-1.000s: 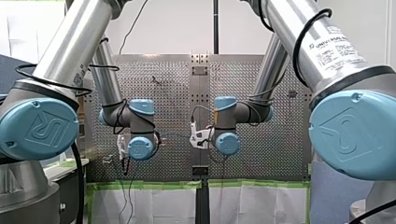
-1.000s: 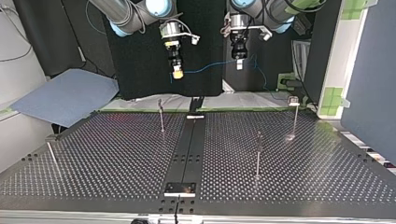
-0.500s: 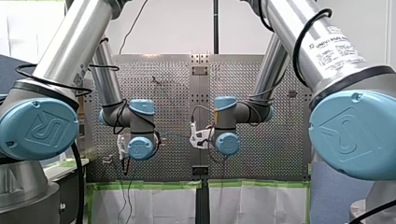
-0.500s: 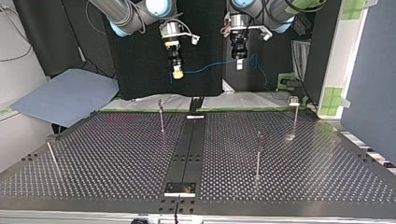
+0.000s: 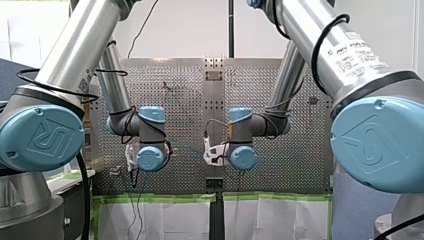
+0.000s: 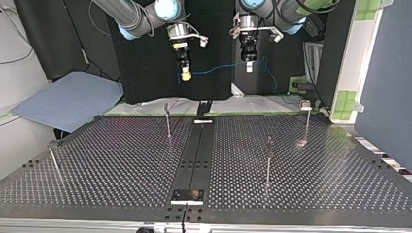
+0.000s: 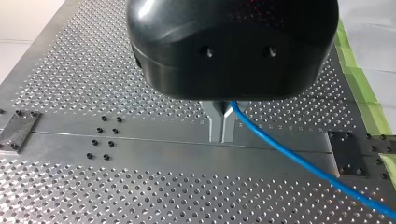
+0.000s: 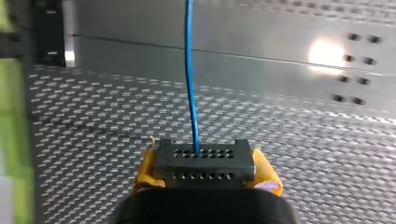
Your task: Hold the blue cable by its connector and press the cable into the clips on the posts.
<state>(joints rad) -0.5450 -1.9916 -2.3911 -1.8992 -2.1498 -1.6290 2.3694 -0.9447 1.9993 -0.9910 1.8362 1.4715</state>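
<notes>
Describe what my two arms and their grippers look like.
My left arm and my right arm are silver tubes with light-blue joint caps embossed with a logo. Black cables run alongside them. My right arm bears a printed white label. My left gripper has a rounded black housing and metal fingers. My right gripper has yellow pads.

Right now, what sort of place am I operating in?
Likely a robotics lab test bench: a perforated table, thin posts standing on it, and green tape along its edge.

blue cable point(image 8: 190, 84), black connector point(image 8: 204, 163), yellow pads point(image 8: 144, 173), silver perforated table point(image 8: 93, 107)
</notes>
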